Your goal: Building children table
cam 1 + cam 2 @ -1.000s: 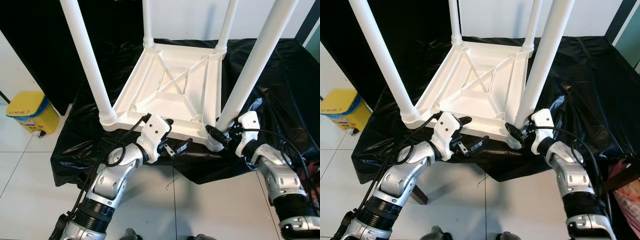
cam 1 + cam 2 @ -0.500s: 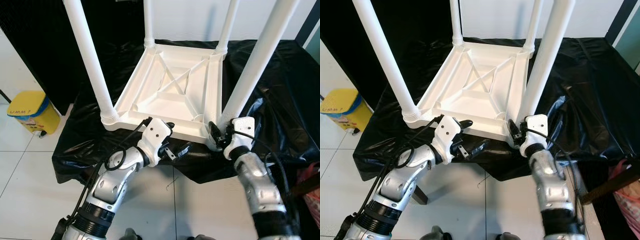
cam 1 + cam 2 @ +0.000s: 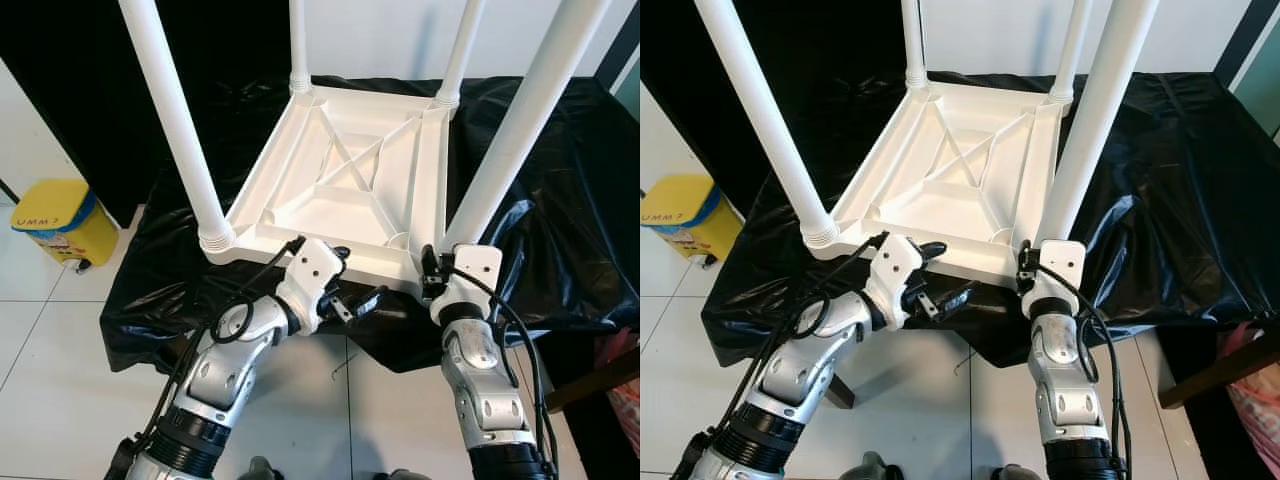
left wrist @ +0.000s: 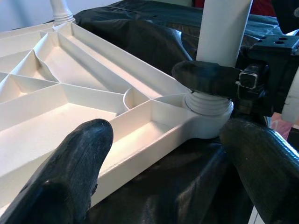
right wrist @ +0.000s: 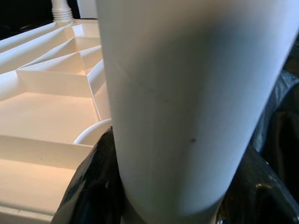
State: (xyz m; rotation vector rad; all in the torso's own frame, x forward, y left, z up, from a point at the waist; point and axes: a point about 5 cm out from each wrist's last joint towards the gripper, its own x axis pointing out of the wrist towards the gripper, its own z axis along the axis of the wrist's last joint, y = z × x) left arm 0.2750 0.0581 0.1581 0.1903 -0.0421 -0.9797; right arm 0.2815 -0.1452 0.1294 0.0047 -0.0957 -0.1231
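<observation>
**Upturned children's table, one hand clamped round its near leg**

The white plastic children's table lies upside down on the bench, which is draped in black sheeting, and its four white legs stand straight up. The ribbed underside faces the ceiling, with a cross of stiffening ribs in the middle.

The right hand is at the near right corner of the table, down at the base of the near right leg. In the right wrist view its black fingers sit on either side of that leg, pressed against it, so the hand is grasping the leg just above the threaded collar where the leg meets the tabletop.

The left hand is at the table's near edge, between the two front legs and somewhat nearer the right one. Its fingers are spread apart, gripping nothing: one lies over the near rim, the other is below and in front of it, just off the black sheeting. From the left wrist view the right hand's finger can be seen wrapped against the leg's base.

The near left leg stands free at the other front corner. A yellow bin sits on the tiled floor, well to the left of the bench.
</observation>
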